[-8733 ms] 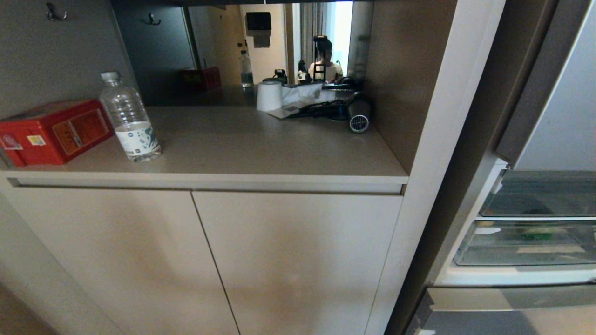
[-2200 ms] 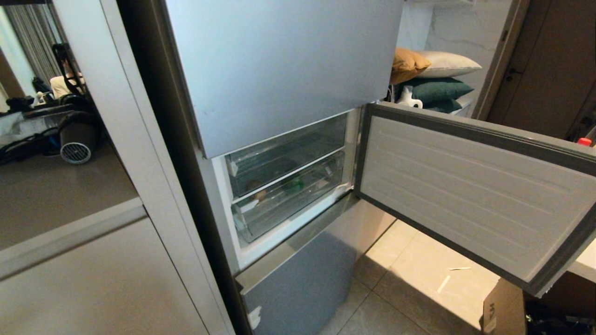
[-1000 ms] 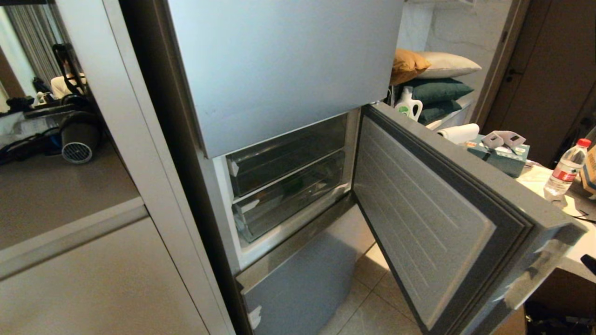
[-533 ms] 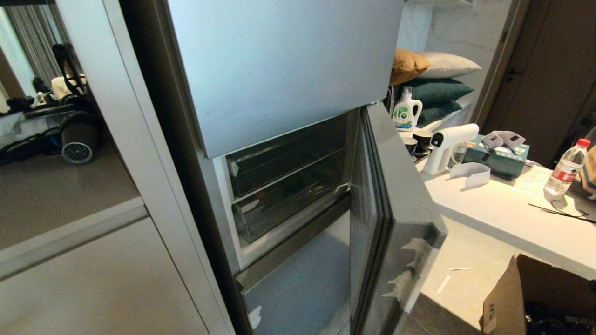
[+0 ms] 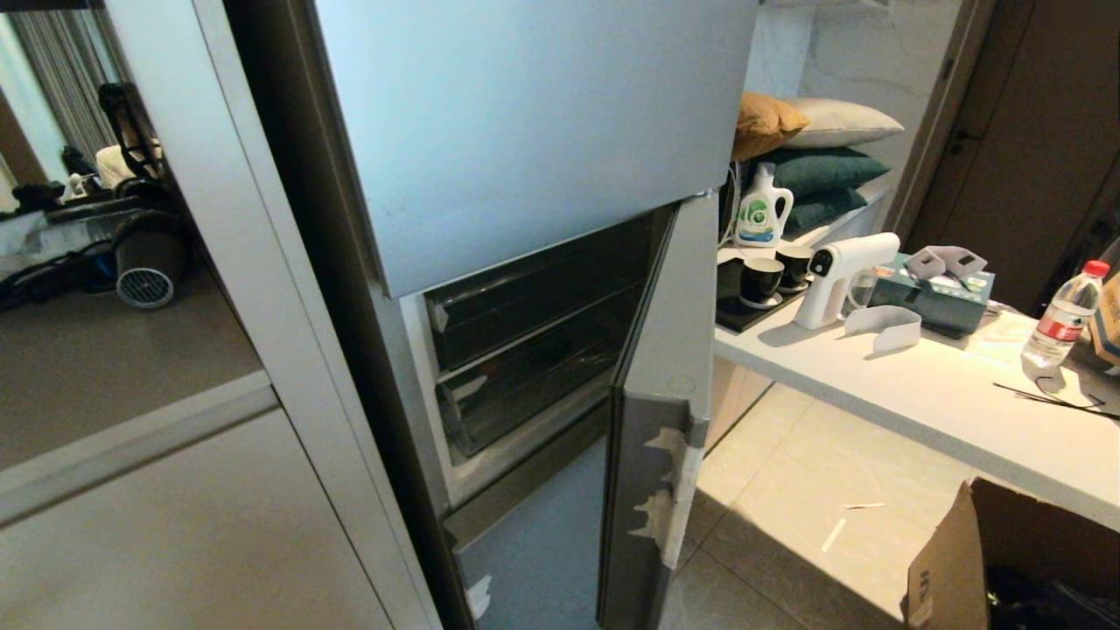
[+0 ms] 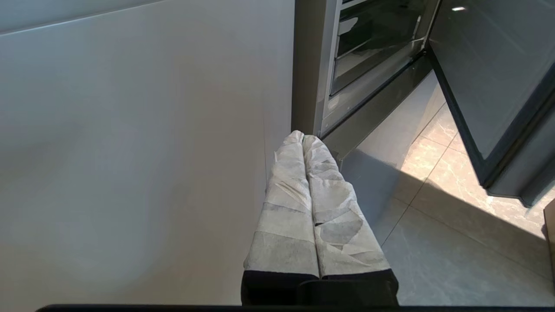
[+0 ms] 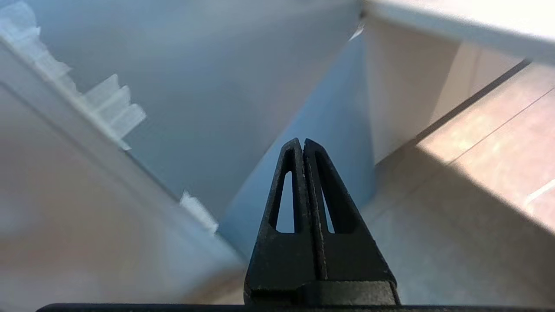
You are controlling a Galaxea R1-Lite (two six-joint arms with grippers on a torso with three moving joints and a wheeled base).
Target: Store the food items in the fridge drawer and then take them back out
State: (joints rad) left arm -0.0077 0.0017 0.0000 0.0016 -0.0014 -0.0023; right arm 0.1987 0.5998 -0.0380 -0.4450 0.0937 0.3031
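Clenched and empty, tips pressed together: right gripper (image 7: 302,143), pointed at the outer face of the door (image 7: 208,86), close to it; cannot tell whether touching. Looks like the closing of that door, judging by the wide but shrinking gap left on its inner side. Push flat on the outer face, near the free edge with the torn tape (image 5: 669,490) rather than toward the hinge, for the most leverage. Keep the push steady and square so the closed tips do not skid off across the smooth panel. Ease off near the end to let the seal seat without a slam. Keep the wrist outside the gap, never between door and frame. Also clenched and empty: left gripper (image 6: 302,138), wrapped in pale tape, parked low against the cabinet (image 6: 130,151) on the far side of the opening from the door; leave it there, clear of the swing. Behind the door, seen through the gap: the drawer (image 5: 534,372), pushed in, dark. Cannot make out potato or pepper inside it. Check that the rail sits fully home before the last push; otherwise the door would likely bounce back. Beyond the door's outer side: a counter (image 5: 919,394) and a box (image 5: 954,560), well apart from it, no obstacle.
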